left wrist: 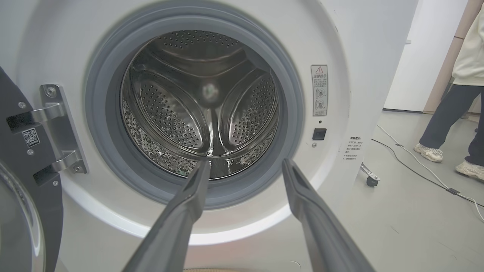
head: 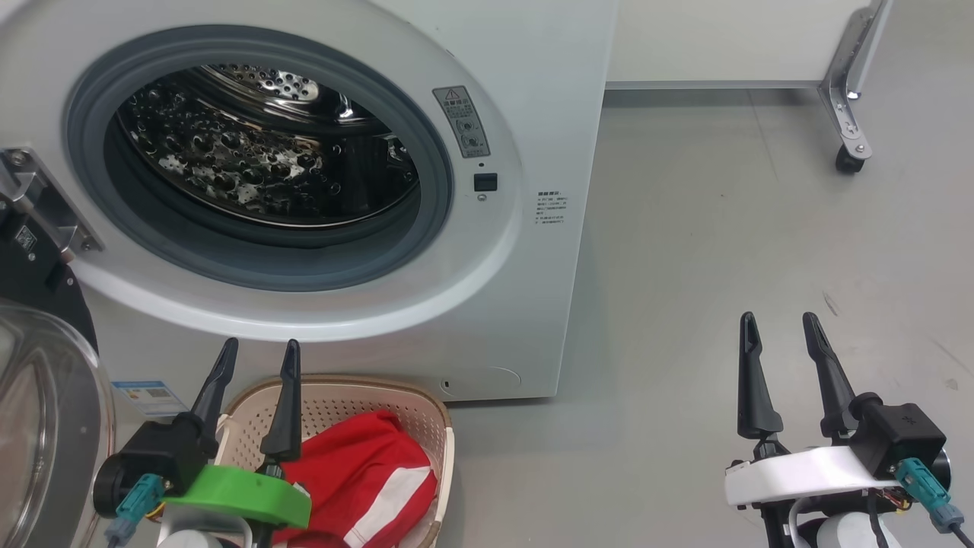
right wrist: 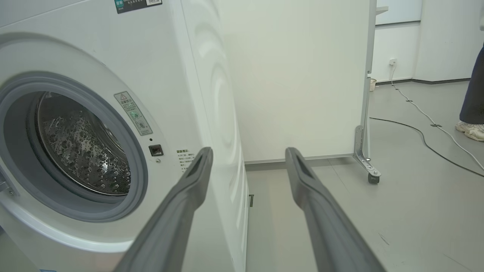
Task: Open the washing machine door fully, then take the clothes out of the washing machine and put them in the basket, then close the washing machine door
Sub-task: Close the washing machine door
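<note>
Two wrist views: person [left wrist: 452,109]; head: clothes [head: 358,464], basket [head: 342,397].

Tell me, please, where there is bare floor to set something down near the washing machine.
Free: the grey floor right of the washing machine, between the wheeled white panel and the right tool. Crowded: before the machine, where the basket of clothes, the open door and the left tool meet.

Washing machine [head: 533,76] white, grey gasket [head: 251,262], shiny perforated steel drum [head: 251,160]. Clothes [head: 358,472] red w/ white stripes. Basket [head: 342,403] cream, perforated, brown rim. Washing machine door [head: 42,285] black-rimmed. Left claw [head: 261,344] black, green mount; right claw [head: 779,317] black, white mount.
</note>
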Motion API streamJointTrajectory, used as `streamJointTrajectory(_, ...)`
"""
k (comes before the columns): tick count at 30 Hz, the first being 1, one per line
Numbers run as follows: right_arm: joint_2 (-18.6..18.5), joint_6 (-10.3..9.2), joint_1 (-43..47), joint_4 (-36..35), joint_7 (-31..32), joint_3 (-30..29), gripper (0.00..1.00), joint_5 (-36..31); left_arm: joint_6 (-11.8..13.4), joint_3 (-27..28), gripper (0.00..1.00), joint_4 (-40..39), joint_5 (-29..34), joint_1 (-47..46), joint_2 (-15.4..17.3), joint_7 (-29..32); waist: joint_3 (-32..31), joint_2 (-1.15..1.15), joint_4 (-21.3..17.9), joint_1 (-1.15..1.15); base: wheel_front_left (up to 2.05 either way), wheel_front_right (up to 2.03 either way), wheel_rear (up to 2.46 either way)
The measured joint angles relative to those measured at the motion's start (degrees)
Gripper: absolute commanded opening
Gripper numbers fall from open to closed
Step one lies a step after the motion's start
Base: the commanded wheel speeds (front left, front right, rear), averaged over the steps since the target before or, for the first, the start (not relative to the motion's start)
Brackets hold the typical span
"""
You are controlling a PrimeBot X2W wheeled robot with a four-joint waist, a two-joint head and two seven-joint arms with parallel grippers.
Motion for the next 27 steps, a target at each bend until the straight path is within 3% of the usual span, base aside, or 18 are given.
streamJointTrajectory(27, 0.0, 0.0, 0.0, 0.0, 0.0, 0.2, 1.0, 0.0, 0.3, 0.2, 1.0, -0.9, 0.6, 0.2, 0.0, 0.0, 0.1, 0.0, 0.1, 0.0, -1.07, 1.1, -0.04)
